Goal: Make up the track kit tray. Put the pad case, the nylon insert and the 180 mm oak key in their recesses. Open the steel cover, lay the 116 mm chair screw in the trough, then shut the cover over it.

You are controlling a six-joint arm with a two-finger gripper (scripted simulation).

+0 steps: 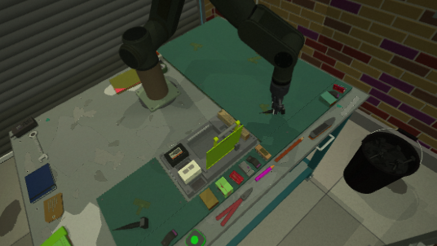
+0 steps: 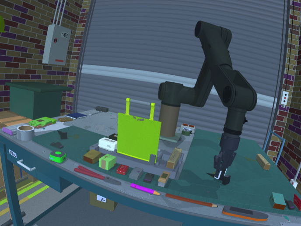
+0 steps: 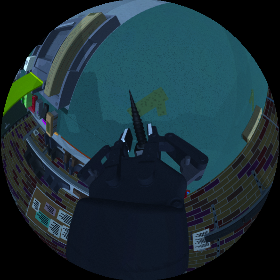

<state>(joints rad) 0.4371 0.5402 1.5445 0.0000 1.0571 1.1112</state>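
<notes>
My gripper [image 1: 278, 110] [image 2: 221, 174] [image 3: 138, 135] is down on the green mat to the right of the kit tray [image 1: 212, 152] [image 2: 138, 155], its fingers astride a black chair screw [image 1: 272, 110] [image 2: 220, 177] [image 3: 136, 120] that lies flat on the mat. The tray's lime-green cover [image 1: 222, 150] [image 2: 138, 138] stands upright and open. A black pad case [image 1: 176, 154] and a white insert [image 1: 189, 171] [image 2: 108, 144] sit in the tray's recesses, and an oak key [image 1: 233, 122] [image 2: 174, 158] [image 3: 68, 52] lies along the tray's right side. A second black screw [image 1: 131, 225] lies on the near left mat. The gripper is open, holding nothing.
A black bin [image 1: 381, 161] stands on the floor beyond the bench's edge. Small boxes, a pink marker [image 2: 144, 189], a pencil [image 2: 190, 200] and red pliers [image 2: 96, 173] line the front edge. Another oak block [image 2: 263, 161] [image 3: 252, 124] lies on the far right of the mat.
</notes>
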